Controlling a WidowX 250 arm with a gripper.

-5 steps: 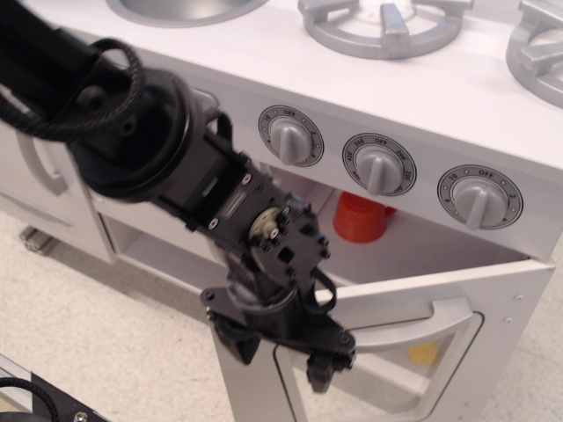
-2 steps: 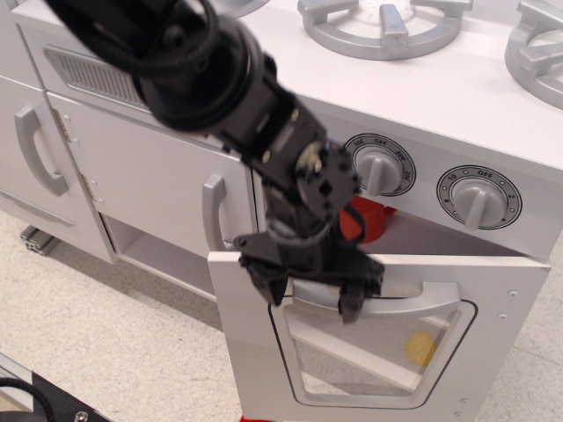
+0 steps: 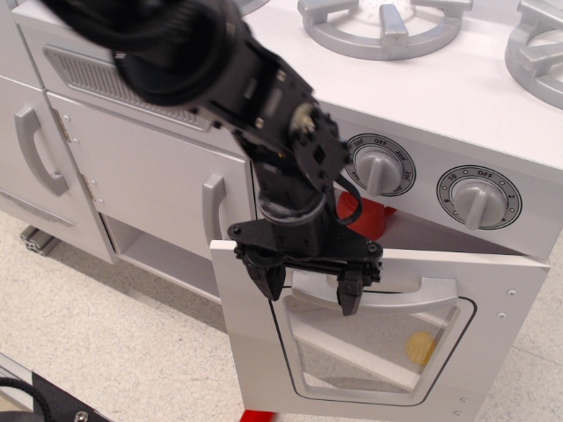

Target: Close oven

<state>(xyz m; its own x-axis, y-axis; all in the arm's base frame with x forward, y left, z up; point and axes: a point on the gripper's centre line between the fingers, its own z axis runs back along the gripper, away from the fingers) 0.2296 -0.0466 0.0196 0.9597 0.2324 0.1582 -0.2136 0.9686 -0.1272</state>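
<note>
— Scanning from the left edge, what do you see first?

— A white cupboard door (image 3: 35, 141) with a curved grey handle, then a second cupboard door (image 3: 149, 176) under a grey vent grille (image 3: 114, 83). That second door has its own vertical grey handle (image 3: 213, 209) close to the oven. Below it is an open white shelf (image 3: 158, 255), and beneath that a pale speckled floor (image 3: 88, 343).

— And the arm?

— It comes down from the upper left, black and bulky. The gripper (image 3: 308, 290) hangs over the upper left part of the oven door (image 3: 378, 343). Its two fingers are spread apart, one near the door's left side and one just over the left end of the silver handle (image 3: 413, 294). Nothing sits between them. I cannot tell whether the fingertips touch the door.

— Where is the oven itself?

— The oven (image 3: 493, 264) fills the centre and right, under the white cooktop with its silver burner grates (image 3: 387, 22). The door is ajar, swung outward at the left, with a dark gap between its upper edge and the panel of dials.

— What shows in that gap?

— A red object (image 3: 374, 218) inside, partly hidden by the arm.

— Further right?

— Two grey dials (image 3: 380, 167) and (image 3: 479, 197) are in plain view. Through the clear window (image 3: 369, 347) a small yellow thing (image 3: 422, 347) appears low on the right.
</note>
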